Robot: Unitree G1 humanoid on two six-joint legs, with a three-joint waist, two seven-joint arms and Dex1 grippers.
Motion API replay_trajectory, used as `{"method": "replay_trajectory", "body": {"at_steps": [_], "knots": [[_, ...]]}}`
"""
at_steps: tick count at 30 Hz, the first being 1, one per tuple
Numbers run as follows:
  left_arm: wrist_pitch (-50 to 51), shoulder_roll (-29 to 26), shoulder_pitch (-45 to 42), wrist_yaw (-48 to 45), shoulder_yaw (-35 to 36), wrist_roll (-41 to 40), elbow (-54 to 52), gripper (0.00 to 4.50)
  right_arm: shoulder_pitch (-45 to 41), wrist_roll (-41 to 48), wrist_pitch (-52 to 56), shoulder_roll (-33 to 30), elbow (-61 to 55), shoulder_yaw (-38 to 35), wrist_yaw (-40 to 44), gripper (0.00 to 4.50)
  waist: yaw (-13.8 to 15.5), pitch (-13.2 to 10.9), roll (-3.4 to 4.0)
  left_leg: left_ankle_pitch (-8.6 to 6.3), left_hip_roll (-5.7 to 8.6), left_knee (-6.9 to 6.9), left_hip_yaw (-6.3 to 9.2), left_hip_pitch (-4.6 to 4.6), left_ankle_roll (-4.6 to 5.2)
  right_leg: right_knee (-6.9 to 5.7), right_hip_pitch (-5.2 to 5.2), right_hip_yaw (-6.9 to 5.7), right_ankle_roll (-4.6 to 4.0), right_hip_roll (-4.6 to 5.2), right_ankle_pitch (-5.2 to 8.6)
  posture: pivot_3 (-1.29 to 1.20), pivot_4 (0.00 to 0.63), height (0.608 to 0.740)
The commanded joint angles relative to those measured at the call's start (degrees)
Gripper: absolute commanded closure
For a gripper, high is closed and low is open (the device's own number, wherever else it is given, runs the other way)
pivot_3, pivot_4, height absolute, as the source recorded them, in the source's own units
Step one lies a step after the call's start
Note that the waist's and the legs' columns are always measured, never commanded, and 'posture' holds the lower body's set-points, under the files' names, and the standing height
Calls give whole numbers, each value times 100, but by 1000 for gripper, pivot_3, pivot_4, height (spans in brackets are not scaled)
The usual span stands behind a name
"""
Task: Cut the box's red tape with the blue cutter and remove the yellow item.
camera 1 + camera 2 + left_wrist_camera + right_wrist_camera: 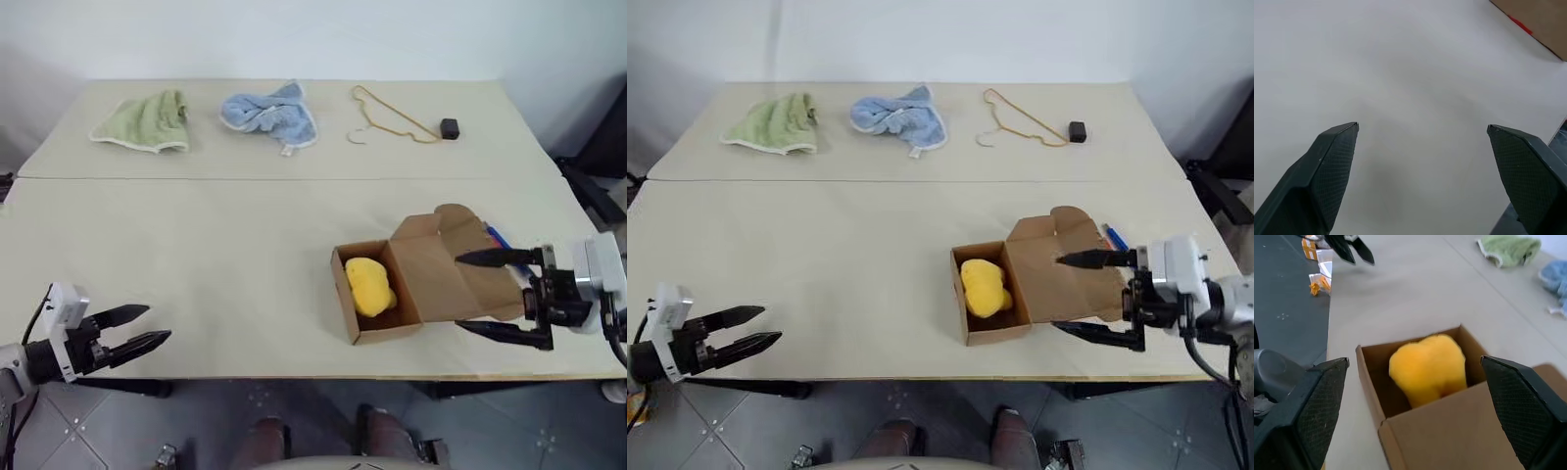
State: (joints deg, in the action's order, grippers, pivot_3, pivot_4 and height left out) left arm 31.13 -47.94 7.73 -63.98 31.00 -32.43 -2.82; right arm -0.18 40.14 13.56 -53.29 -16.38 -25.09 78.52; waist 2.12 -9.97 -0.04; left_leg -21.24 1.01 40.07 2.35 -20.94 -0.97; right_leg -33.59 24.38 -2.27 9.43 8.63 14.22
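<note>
The brown box point(345, 294) lies open on the table's right half, its flaps point(446, 269) spread to the right. Inside it rests the yellow item point(370, 286), a rounded lump, and the right wrist view looks straight at it point(1427, 367). My right gripper point(458, 292) hovers level over the flaps, open wide, pointing left at the box and holding nothing. A sliver of the blue cutter point(497, 236) shows on the table behind the flaps. My left gripper point(157, 323) is open and empty at the table's front left edge. A strip of red tape point(1520, 24) shows on the cardboard.
A green cloth point(145, 121), a blue cloth point(269, 113), a thin tan hanger point(392, 122) and a small black object point(450, 127) lie along the table's far side. The table's front edge point(294, 377) runs just below both grippers.
</note>
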Motion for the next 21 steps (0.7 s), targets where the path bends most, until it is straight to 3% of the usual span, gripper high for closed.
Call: {"method": "replay_trajectory", "body": {"at_steps": [1, 6, 9, 12, 21], "knots": [[307, -311, -1337, 228, -453, -347, -595, 32, 356, 74, -18, -55, -280, -1006, -224, 0, 105, -1, -7, 1, 0, 2, 3, 0, 0, -1, -3, -1, -2, 0, -2, 0, 150, 740], [1247, -286, -3955, -22, -2364, -233, -572, 32, 929, 27, 25, 30, -615, -1371, -333, 0, 99, 6, -20, 9, 1, 0, 4, 25, -3, 0, -29, -8, -10, -7, -19, 0, 150, 740], [1688, 193, -5449, -450, -3908, 90, -520, 32, 1190, 9, 94, 38, -788, -1602, -499, 0, 32, 4, -18, 2, 3, -6, -11, 61, 9, 7, -61, -7, -11, -7, -19, 0, 150, 740], [1294, 1114, -6509, -378, -5151, 971, 158, 32, 1379, 153, 325, 35, -1073, -1850, -722, 0, -42, 4, -20, -8, 7, -3, -24, 70, 26, 15, -75, -4, -9, -4, -20, 0, 150, 740], [6, 2618, -7331, -372, -6446, 2426, 1737, 32, 2174, 736, 1004, 433, -2415, -2446, -1544, 0, -62, -10, -23, -11, 4, -11, -21, 71, 31, 30, -70, 1, 1, -10, -15, 0, 150, 740]]}}
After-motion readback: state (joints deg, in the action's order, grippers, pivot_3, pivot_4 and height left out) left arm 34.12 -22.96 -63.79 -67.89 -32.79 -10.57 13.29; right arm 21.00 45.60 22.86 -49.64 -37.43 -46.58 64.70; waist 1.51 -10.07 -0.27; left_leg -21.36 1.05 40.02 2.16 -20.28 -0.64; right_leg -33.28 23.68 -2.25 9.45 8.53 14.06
